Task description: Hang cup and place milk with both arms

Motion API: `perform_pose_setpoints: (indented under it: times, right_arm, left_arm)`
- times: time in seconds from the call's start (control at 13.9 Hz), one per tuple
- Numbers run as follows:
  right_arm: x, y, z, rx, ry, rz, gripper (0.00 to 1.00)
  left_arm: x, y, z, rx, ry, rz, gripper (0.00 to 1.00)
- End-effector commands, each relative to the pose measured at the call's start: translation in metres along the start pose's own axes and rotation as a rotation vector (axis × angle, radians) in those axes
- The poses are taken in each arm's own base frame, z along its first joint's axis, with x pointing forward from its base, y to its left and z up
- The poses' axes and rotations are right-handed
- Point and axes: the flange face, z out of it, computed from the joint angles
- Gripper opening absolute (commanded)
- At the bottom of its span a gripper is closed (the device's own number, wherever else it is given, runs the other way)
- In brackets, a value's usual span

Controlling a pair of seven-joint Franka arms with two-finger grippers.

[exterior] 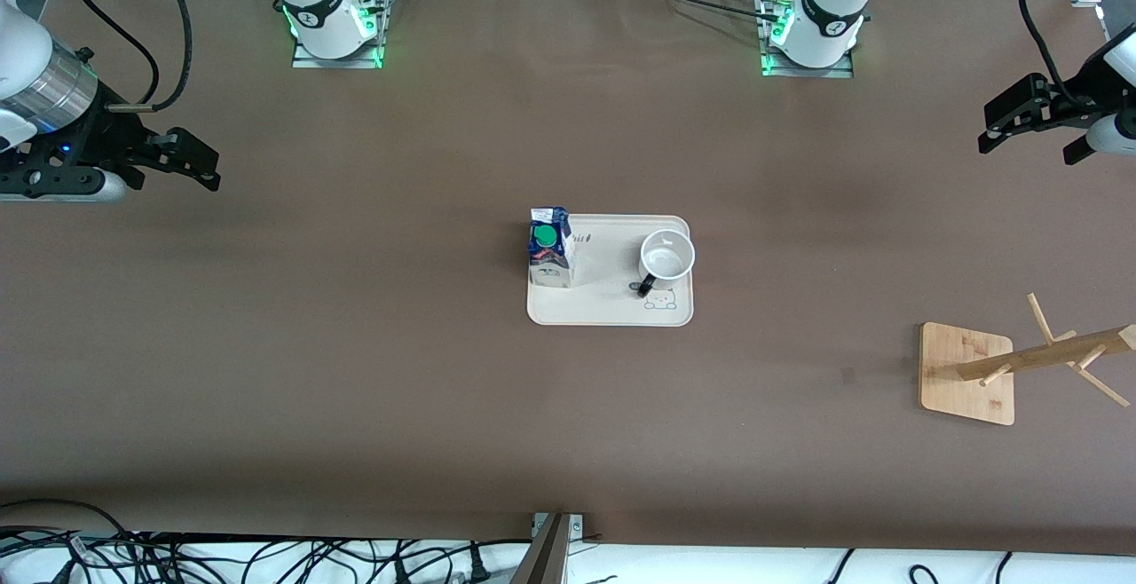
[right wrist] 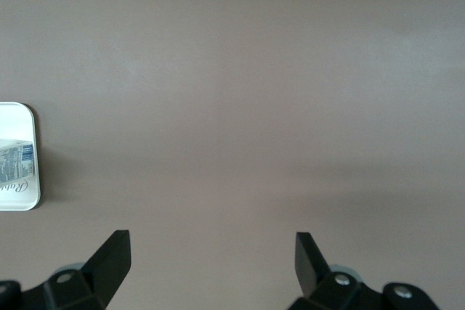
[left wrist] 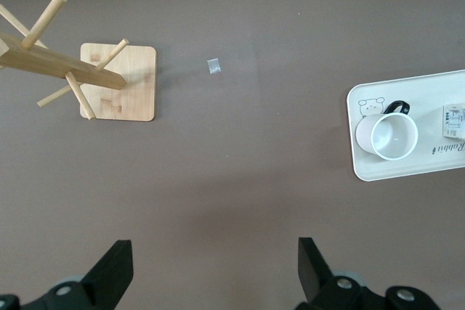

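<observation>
While both tools (exterior: 191,162) (exterior: 1007,118) hang spread, cup (exterior: 666,257) and milk (exterior: 550,247) sit well apart between them.

Cream tray (exterior: 612,313) mid-table, wooden mug tree (exterior: 967,374) toward the left arm's end — brown tabletop (exterior: 355,371)

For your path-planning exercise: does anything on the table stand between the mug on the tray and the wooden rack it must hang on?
Nothing visible does. The cup stands on the tray; the rack is toward the left arm's end, with bare table between. The milk is at the tray's right-arm end.
</observation>
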Motion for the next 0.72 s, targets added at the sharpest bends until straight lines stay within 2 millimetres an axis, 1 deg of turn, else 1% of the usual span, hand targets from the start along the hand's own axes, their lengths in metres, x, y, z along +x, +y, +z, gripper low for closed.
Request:
perform_pose_setpoints:
  times: [0.0,0.07,0.14,0.22,0.29,0.36,0.43,0.5,0.57,0.65]
  right_arm:
    - [0.007,0.000,0.002,-0.009,0.002,-0.009,1.00]
    - [0.008,-0.005,0.003,-0.009,0.000,-0.017,1.00]
    - [0.007,-0.011,-0.001,-0.009,0.008,-0.031,1.00]
    - [0.006,-0.021,0.003,-0.009,-0.001,-0.048,1.00]
    - [0.015,-0.036,0.035,-0.025,-0.066,-0.081,1.00]
    - [0.013,-0.045,0.047,-0.028,-0.097,-0.103,1.00]
    - [0.013,-0.064,0.057,-0.021,-0.114,-0.132,1.00]
    - [0.008,-0.107,0.069,0.011,-0.125,-0.172,1.00]
    - [0.004,-0.139,0.077,0.039,-0.130,-0.147,1.00]
    - [0.003,-0.170,0.088,0.044,-0.109,-0.086,1.00]
  left_arm:
    - [-0.003,-0.004,-0.005,0.010,-0.005,0.015,1.00]
    - [-0.003,-0.006,-0.005,0.010,-0.004,0.012,1.00]
    - [-0.003,-0.006,-0.005,0.010,-0.004,0.012,1.00]
    - [-0.003,-0.006,-0.005,0.010,-0.004,0.012,1.00]
    - [-0.003,-0.006,-0.005,0.010,-0.004,0.015,1.00]
    - [-0.003,-0.003,-0.006,0.012,-0.004,0.019,1.00]
    - [-0.002,-0.002,-0.007,0.012,-0.004,0.024,1.00]
    - [-0.003,-0.002,-0.008,0.012,-0.004,0.024,1.00]
    - [-0.003,-0.002,-0.008,0.012,-0.005,0.024,1.00]
    - [-0.002,-0.002,-0.008,0.012,-0.007,0.022,1.00]
